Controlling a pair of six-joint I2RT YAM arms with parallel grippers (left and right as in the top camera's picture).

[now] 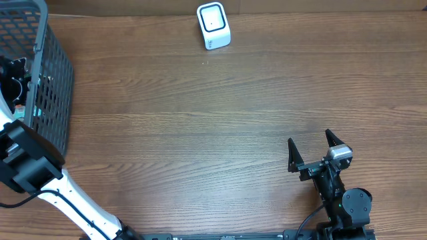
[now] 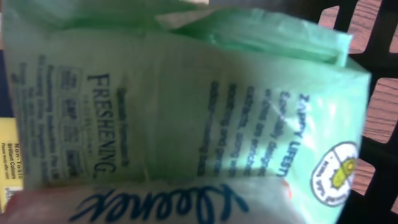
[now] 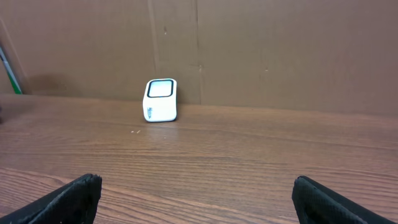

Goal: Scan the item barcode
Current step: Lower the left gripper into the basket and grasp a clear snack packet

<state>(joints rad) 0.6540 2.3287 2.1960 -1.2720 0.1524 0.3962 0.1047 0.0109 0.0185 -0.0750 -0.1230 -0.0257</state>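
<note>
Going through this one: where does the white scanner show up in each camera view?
Overhead: the white scanner sits at top centre, near the table's far edge.
Left wrist: not in it; a green packet fills the picture.
Right wrist: the white scanner stands left of centre, in front of the brown back wall.
Shared landmark: the wood-grain tabletop, glimpsed in the left wrist view only at the right edge.

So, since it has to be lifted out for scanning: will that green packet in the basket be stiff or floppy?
Probably floppy: the green packet shows creases and folded film, so it may sag when lifted. Its glossy surface could be slippery. The Kleenex pack next to it may shift too.
</note>
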